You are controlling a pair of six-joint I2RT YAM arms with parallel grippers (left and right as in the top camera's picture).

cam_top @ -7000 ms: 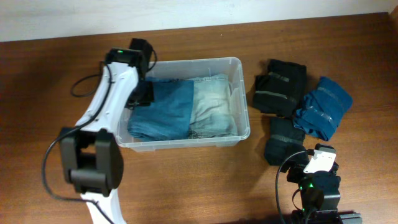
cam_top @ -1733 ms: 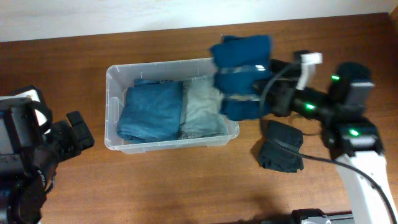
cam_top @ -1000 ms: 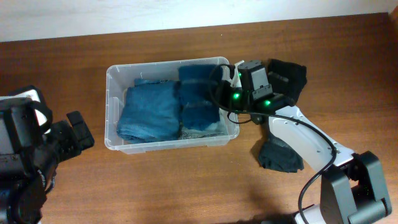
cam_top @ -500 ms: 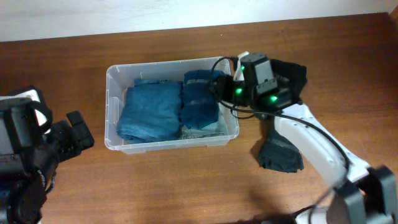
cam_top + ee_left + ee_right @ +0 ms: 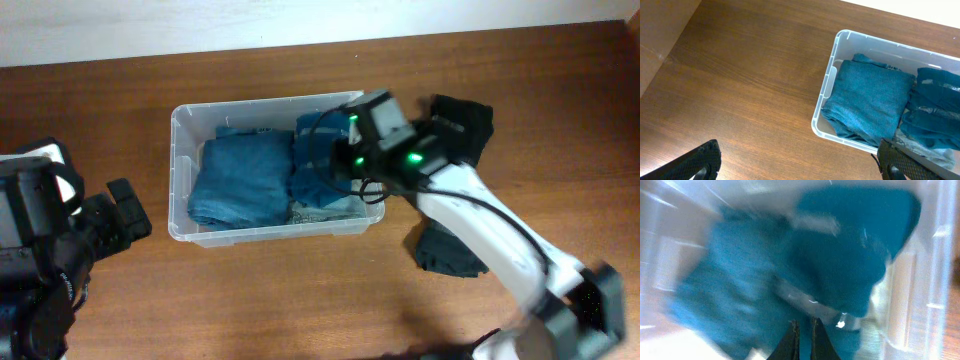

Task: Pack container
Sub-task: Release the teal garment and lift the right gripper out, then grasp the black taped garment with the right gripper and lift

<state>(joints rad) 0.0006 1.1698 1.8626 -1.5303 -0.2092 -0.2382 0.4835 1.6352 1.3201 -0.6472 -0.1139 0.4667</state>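
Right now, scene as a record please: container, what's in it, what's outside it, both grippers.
container: clear plastic bin, open top, on wooden table
inside, left: folded blue garment
inside, right: teal garment on top of a pale denim garment
outside, right of bin: rear black garment, front black garment
left gripper: open, off to the bin's left, holding nothing
right gripper: shut, over the teal garment inside the bin

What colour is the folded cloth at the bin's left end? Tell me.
The cloth is teal blue, clearest in the left wrist view.
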